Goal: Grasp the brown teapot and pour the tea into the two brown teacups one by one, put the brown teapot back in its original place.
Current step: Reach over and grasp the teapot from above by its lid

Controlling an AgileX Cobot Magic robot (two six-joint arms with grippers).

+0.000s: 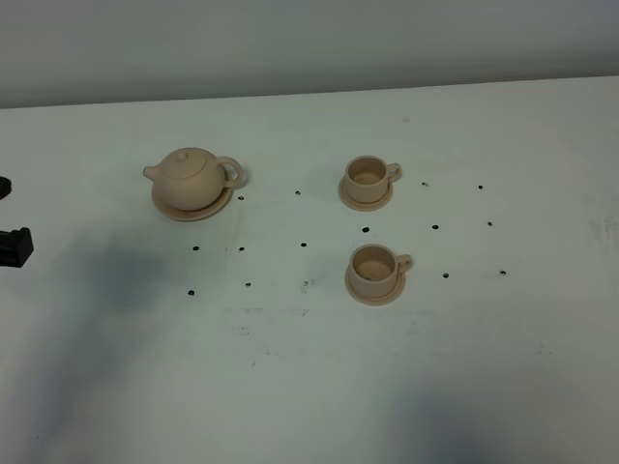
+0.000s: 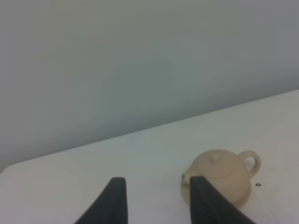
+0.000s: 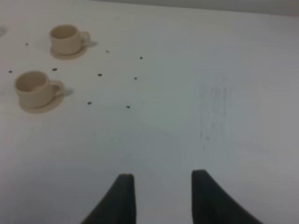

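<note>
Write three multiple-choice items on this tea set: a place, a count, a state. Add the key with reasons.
1. Where does the teapot stand? A) on the wide saucer B) on a cup's small saucer C) inside a cup
2. How many teacups stand on the table? A) one B) two C) three
3. How is the left hand? A) open and empty B) shut on the teapot C) shut on a cup

1 A: the saucer's rim shows under the pot.
2 B: two cups sit right of the teapot.
3 A: its fingers stand apart with nothing between them.
</note>
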